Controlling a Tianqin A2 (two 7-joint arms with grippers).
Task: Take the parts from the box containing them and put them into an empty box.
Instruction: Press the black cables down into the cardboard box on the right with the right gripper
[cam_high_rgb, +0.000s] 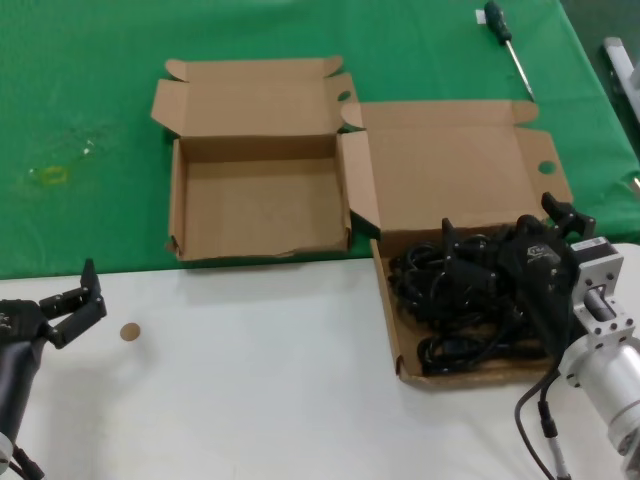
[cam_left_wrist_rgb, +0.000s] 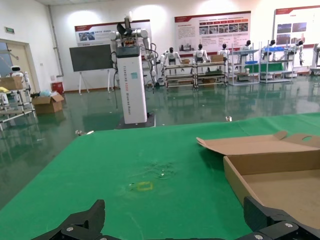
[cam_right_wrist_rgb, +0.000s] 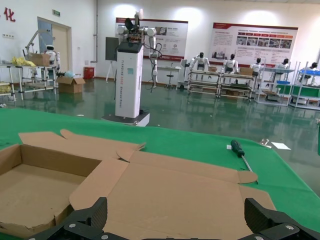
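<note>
The parts, glossy black power cords (cam_high_rgb: 450, 310), lie tangled in the right-hand cardboard box (cam_high_rgb: 392, 330), whose lid (cam_high_rgb: 450, 170) lies open behind it. The empty box (cam_high_rgb: 178, 200) stands just to its left, also open. My right gripper (cam_high_rgb: 503, 225) hovers open over the cords at the back of their box, holding nothing. In the right wrist view the right gripper (cam_right_wrist_rgb: 176, 216) faces the open lid (cam_right_wrist_rgb: 175, 190), with the empty box (cam_right_wrist_rgb: 30, 190) beside it; the cords are hidden there. My left gripper (cam_high_rgb: 72, 300) waits open near the table's left front corner, and the left wrist view shows the left gripper (cam_left_wrist_rgb: 175, 222) above green cloth beside the empty box (cam_left_wrist_rgb: 280, 175).
A screwdriver (cam_high_rgb: 505, 40) lies on the green cloth (cam_high_rgb: 80, 90) behind the boxes, also in the right wrist view as a screwdriver (cam_right_wrist_rgb: 240, 152). A small brown disc (cam_high_rgb: 130, 332) rests on the white table (cam_high_rgb: 260, 380). A faint yellow mark (cam_high_rgb: 50, 175) shows on the cloth.
</note>
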